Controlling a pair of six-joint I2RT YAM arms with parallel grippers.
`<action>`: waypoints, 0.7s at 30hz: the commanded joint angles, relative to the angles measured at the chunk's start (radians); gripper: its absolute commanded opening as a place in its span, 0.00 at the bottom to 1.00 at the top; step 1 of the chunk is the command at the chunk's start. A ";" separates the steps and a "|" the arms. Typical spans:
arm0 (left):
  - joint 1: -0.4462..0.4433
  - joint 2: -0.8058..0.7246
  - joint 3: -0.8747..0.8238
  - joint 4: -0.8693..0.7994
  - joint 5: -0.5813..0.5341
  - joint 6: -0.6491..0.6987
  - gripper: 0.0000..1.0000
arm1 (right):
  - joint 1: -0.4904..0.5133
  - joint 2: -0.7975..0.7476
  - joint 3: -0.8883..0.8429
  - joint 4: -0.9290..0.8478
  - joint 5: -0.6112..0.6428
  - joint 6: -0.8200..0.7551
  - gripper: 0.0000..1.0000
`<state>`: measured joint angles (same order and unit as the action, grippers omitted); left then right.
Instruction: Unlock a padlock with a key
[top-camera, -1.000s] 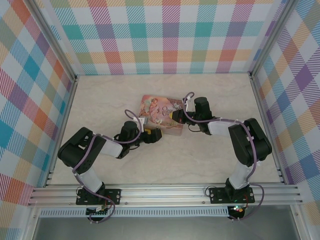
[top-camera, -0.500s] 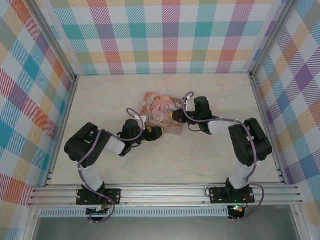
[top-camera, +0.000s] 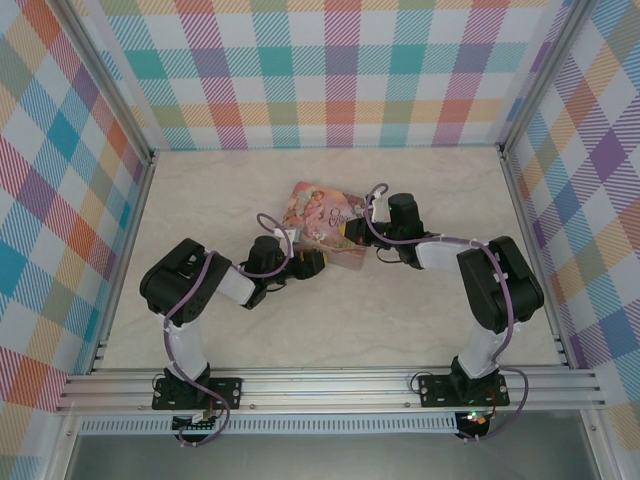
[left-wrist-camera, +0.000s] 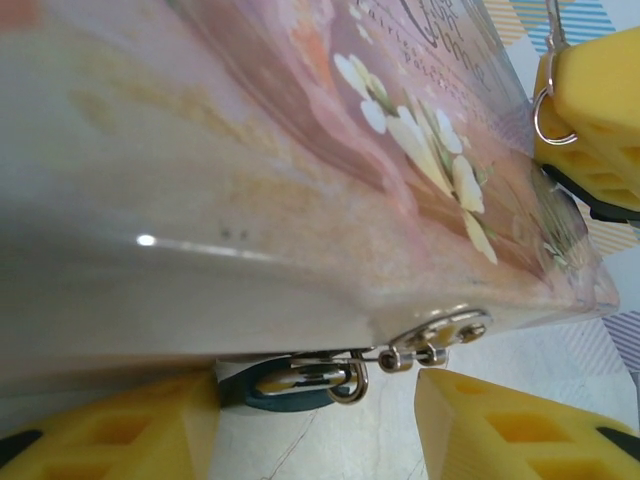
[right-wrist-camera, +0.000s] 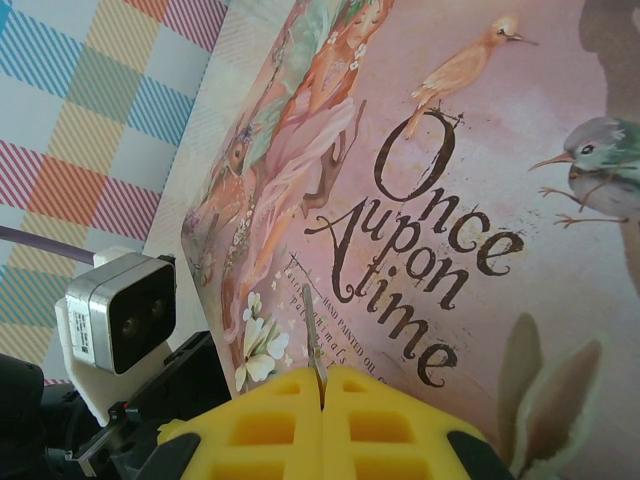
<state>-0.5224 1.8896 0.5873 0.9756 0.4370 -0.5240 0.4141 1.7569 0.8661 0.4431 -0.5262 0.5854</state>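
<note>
Left wrist view: the glossy pink tin (left-wrist-camera: 250, 200), painted with white blossoms, carries a small metal hasp (left-wrist-camera: 440, 335) at its lower edge. Just beneath hangs the blue padlock (left-wrist-camera: 285, 388) above the pale marbled table (left-wrist-camera: 370, 440), its thin silvery shackle by the hasp. The left gripper (left-wrist-camera: 315, 415) has its ribbed yellow fingers apart, flanking the padlock. The right gripper (right-wrist-camera: 322, 385) is pinched together on the slim metal key (right-wrist-camera: 314, 335), over the tin's lid.

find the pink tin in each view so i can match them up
top external: pink tin at the picture's centre.
left wrist: pink tin spans the top and left.
right wrist: its lid, lettered Once upon a time, covers the right.
shared landmark: white flowers printed near the lid's corner, both wrist views.
</note>
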 joint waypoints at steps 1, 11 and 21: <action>-0.013 0.012 0.030 0.059 0.012 -0.012 0.51 | 0.024 0.025 -0.022 -0.134 0.018 -0.015 0.02; -0.037 0.021 0.043 0.067 -0.099 -0.039 0.41 | 0.035 0.026 -0.019 -0.134 0.023 -0.015 0.02; -0.048 0.022 0.036 0.083 -0.197 -0.081 0.37 | 0.044 0.028 -0.021 -0.130 0.026 -0.014 0.02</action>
<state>-0.5655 1.9038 0.5995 0.9794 0.2859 -0.5880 0.4297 1.7569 0.8684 0.4477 -0.4892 0.5850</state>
